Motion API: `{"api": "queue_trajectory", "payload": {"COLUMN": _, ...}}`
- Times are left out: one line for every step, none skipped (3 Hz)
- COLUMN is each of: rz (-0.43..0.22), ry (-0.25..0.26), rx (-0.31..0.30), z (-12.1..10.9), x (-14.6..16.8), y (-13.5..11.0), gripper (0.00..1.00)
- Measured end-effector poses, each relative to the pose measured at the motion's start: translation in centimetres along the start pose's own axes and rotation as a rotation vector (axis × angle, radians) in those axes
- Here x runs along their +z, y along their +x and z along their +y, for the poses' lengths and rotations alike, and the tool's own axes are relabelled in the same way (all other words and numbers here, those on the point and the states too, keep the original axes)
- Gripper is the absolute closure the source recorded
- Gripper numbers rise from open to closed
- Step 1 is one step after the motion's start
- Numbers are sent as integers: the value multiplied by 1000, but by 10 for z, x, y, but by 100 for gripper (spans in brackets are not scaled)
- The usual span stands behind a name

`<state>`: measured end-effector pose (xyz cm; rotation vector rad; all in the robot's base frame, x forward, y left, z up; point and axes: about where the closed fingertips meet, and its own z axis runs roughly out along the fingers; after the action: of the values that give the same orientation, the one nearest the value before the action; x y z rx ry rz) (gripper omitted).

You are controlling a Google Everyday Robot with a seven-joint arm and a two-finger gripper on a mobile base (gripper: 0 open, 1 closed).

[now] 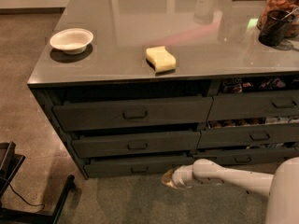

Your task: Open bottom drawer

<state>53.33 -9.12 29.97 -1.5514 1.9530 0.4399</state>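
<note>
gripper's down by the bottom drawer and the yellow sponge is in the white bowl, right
No: the camera view shows the yellow sponge lying on the countertop, apart from the white bowl. The gripper is down by the bottom drawer.

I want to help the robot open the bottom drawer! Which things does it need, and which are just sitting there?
For the job: bottom drawer, lowest in the left stack; gripper, down low by that drawer's right end.

Just lying about: white bowl, yellow sponge, dark cup, all on the countertop.
</note>
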Motion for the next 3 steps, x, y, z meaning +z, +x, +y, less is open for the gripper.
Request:
{"api": "queue_trajectory", "payload": {"rz": 0, "ry": 0, "rx": 0, "z": 0, "x": 0, "y": 0, "gripper": 100}}
{"api": "queue_trajectory", "payload": {"rz": 5, "ry": 5, "rx": 3, "z": -1, "x": 7, "y": 4, "gripper": 81}}
{"api": "queue_trajectory", "payload": {"rz": 5, "ry": 1, "rx": -1, "z": -7, "x": 16, "y": 9, "gripper": 58}}
